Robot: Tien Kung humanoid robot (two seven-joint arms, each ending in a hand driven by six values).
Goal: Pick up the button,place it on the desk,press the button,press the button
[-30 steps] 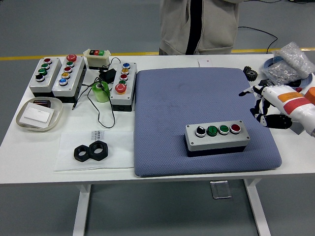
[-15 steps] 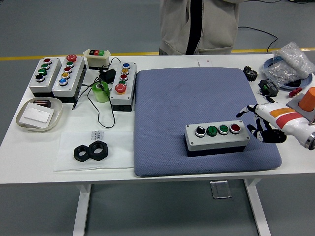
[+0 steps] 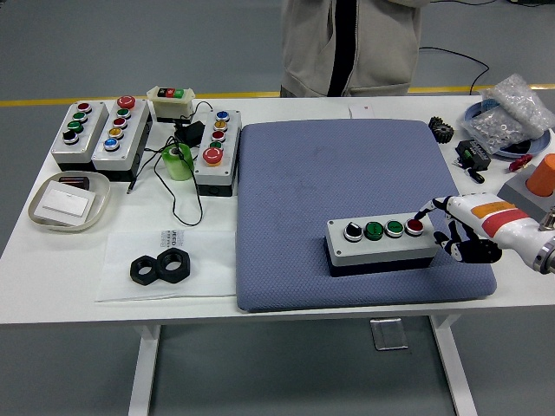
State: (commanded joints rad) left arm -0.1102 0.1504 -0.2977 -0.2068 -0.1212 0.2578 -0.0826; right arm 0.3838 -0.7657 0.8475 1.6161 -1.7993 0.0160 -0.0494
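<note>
A grey button box [image 3: 381, 251] lies on the blue pad [image 3: 347, 165], near its front right. Its top carries a black knob [image 3: 353, 231], two green buttons [image 3: 384, 229] and a red button [image 3: 414, 226] at the right end. My right hand [image 3: 447, 230] reaches in from the right edge. Its index fingertip [image 3: 423, 217] points at the red button and is at or just off its right rim; the other fingers are curled under, holding nothing. My left arm does not show.
Three grey button boxes [image 3: 121, 128] and a small white one [image 3: 172, 100] stand at the back left with a green roll [image 3: 178, 161]. A tray [image 3: 69, 202] and black nuts [image 3: 160, 267] lie front left. An orange cylinder [image 3: 544, 173] and a bag [image 3: 513, 111] sit far right. A person [image 3: 351, 43] stands behind.
My right hand has come forward and leftward from the table's right side onto the pad, ending with its index finger at the red button. The box has not moved.
</note>
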